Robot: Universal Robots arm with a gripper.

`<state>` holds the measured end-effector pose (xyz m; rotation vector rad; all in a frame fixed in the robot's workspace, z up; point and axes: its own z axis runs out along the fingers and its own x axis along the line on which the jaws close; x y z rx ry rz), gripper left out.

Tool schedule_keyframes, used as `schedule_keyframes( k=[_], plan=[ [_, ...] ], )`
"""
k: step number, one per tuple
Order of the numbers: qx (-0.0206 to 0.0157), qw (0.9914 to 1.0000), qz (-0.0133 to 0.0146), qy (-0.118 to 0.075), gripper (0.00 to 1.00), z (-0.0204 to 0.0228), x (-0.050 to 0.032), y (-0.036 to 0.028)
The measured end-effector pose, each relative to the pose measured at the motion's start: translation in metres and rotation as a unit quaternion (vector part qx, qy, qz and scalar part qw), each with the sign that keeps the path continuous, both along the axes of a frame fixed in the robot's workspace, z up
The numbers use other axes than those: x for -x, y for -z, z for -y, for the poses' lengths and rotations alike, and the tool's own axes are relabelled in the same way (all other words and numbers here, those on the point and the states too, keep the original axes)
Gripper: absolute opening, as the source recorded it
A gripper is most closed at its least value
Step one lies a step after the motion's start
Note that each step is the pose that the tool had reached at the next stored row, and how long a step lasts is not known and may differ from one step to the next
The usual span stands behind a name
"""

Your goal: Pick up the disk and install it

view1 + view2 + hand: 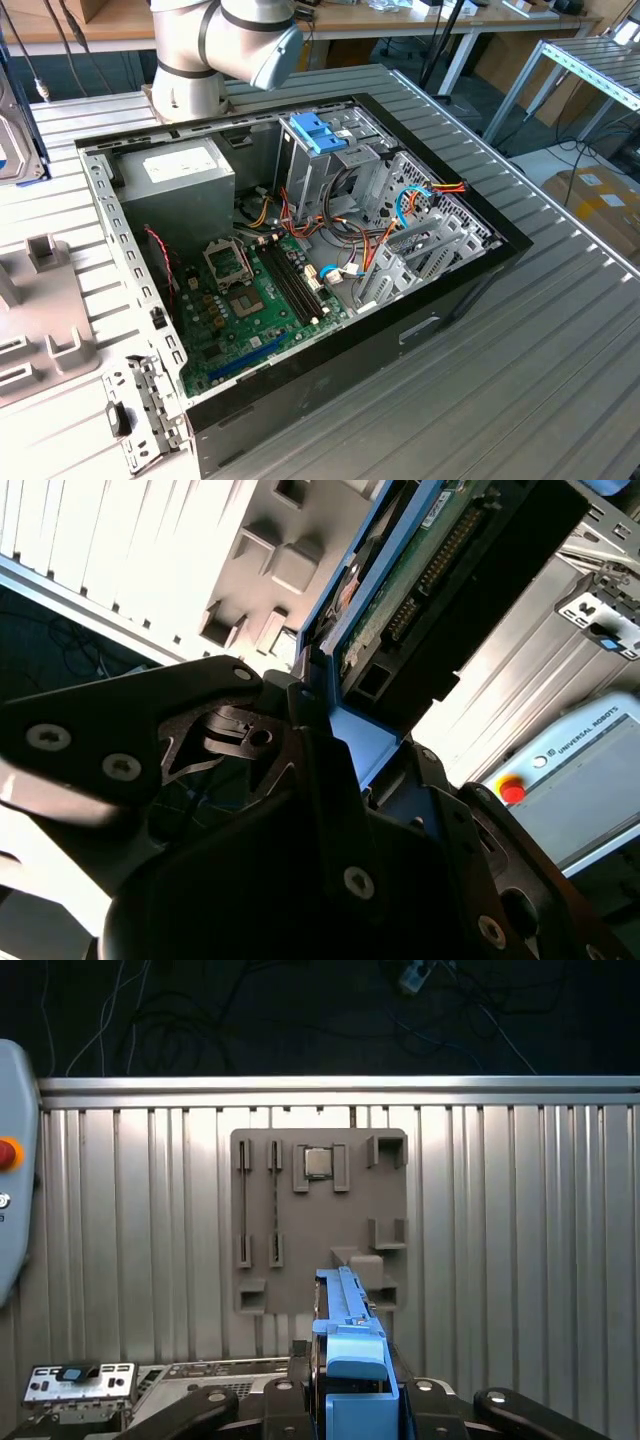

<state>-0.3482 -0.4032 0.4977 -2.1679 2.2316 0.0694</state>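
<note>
The disk (345, 1310) stands on edge in the first wrist view, its blue plastic rail toward the camera, and my gripper (350, 1400) is shut on its lower end. It hangs above a grey fixture tray (320, 1220). In the second wrist view the disk (420, 570) shows its green circuit-board underside and blue rail, with the black fingers (300, 720) clamped on the blue end. In the exterior view the disk (15, 140) hangs at the far left edge, apart from the open computer case (300, 250).
Inside the case are a metal drive cage with a light-blue top (320, 130), a grey power supply (175, 175), a green motherboard (250, 300) and loose cables. The grey tray (40, 320) lies left of the case. A pendant with a red button (8, 1155) sits nearby.
</note>
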Motion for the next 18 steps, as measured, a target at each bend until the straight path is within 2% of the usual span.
schedule_keyframes(
  k=[18],
  plan=[
    [0.0,1.0,0.0,0.0,0.37,0.0063,-0.0156,0.0013]
  ],
)
